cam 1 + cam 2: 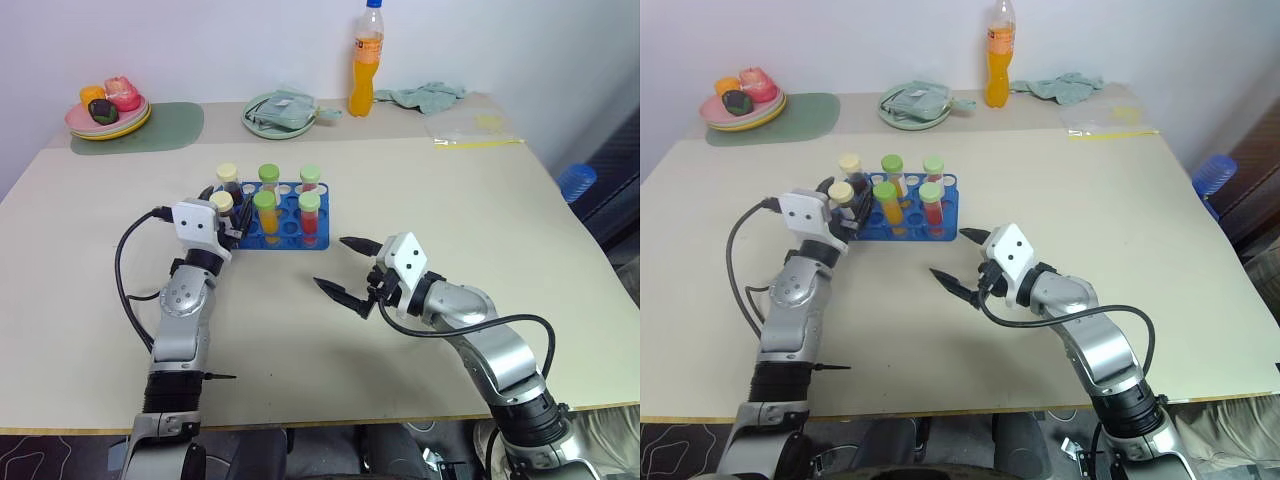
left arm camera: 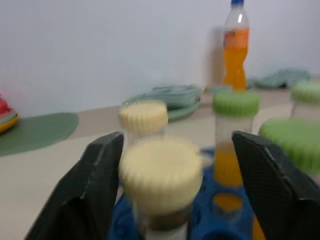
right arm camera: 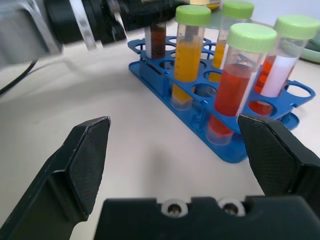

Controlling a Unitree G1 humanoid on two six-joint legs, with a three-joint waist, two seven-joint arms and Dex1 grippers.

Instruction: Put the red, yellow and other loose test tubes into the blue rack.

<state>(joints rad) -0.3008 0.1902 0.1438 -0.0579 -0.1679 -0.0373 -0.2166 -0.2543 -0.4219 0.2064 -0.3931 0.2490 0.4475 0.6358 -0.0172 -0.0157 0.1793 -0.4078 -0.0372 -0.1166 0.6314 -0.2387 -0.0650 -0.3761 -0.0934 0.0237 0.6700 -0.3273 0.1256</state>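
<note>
Now cream-capped tube (image 2: 161, 175) between left tool (image 2: 175, 190), in rack (image 1: 285, 228)

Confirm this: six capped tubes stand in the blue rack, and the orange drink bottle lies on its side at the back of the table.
Wrong on one count: the orange drink bottle stands upright, as the left eye view shows. Six capped tubes do stand in the blue rack.

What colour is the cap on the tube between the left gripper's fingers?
Pale yellow cap, clearest in the left wrist view, sitting between the left gripper fingers.
</note>
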